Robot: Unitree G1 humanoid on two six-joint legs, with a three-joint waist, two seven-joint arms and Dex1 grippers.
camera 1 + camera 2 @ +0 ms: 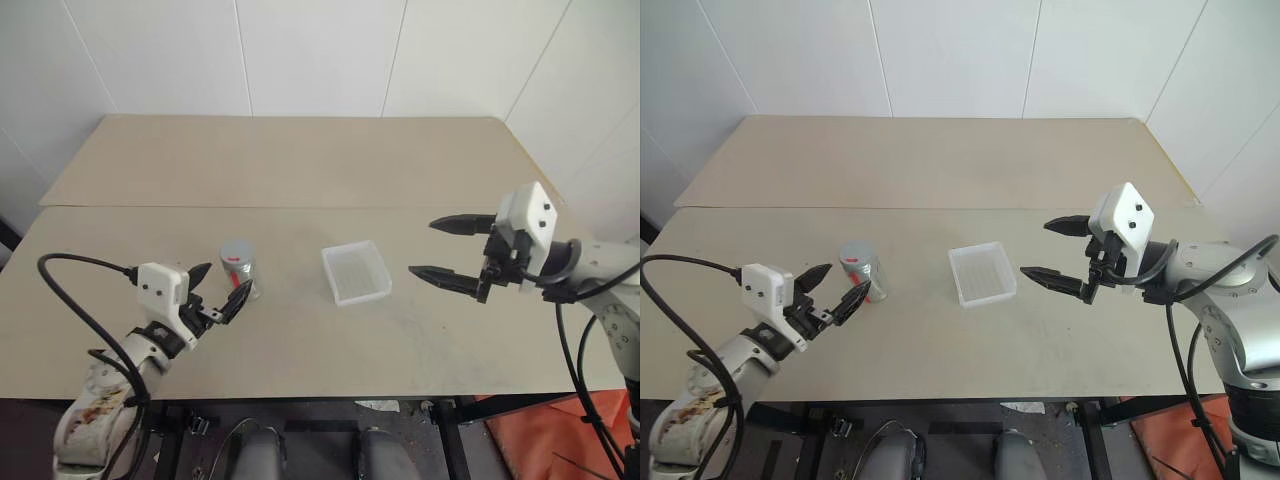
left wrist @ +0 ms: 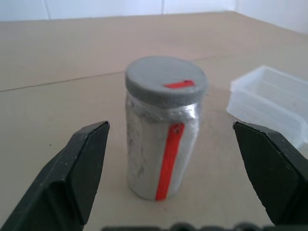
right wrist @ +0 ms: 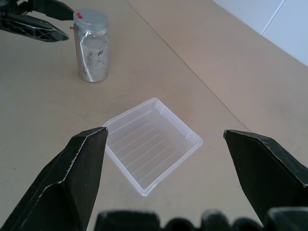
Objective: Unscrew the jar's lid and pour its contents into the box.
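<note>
Left pincer (image 1: 217, 288) gapes empty at the jar's (image 1: 239, 270) seven o'clock; straddle its body squarely below the lid (image 2: 166, 81).

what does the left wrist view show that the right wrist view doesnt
Left wrist view alone: the red strip running down the jar, and the left gripper from behind, fingers open either side of the jar, not touching it.

Right wrist view alone: the whole box, empty, and the right gripper open to the right of it.

Both: the upright jar, its grey lid on with the red mark, and the tan table.
</note>
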